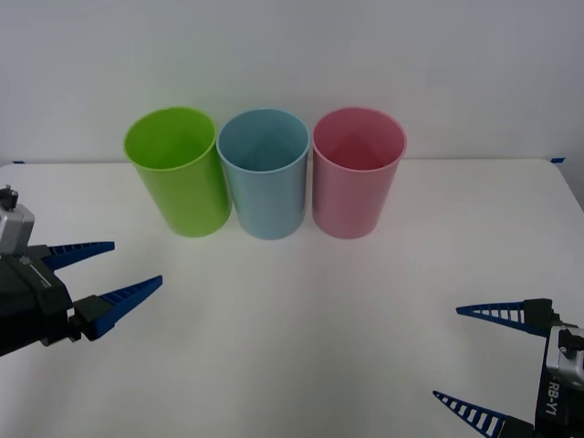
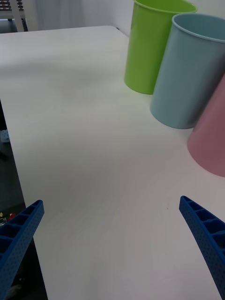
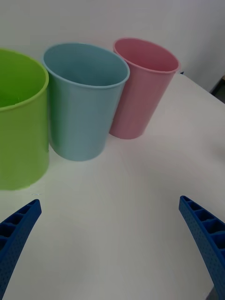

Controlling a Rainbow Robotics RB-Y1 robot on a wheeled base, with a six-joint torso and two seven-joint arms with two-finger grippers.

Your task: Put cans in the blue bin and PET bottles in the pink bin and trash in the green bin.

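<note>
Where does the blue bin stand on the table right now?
In the front view the blue bin stands mid-row, between the green bin and the pink bin.

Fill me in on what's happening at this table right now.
Nothing is being handled. The green bin, blue bin and pink bin stand upright in a row at the back of the white table. The left gripper and right gripper hover open and empty at the near corners.

Tall lime green plastic bin (image 1: 176, 173), light blue plastic bin (image 1: 265, 175), pink plastic bin (image 1: 357, 173); plain white tabletop (image 1: 301, 301); blue ribbed gripper fingers (image 1: 130, 293).
</note>
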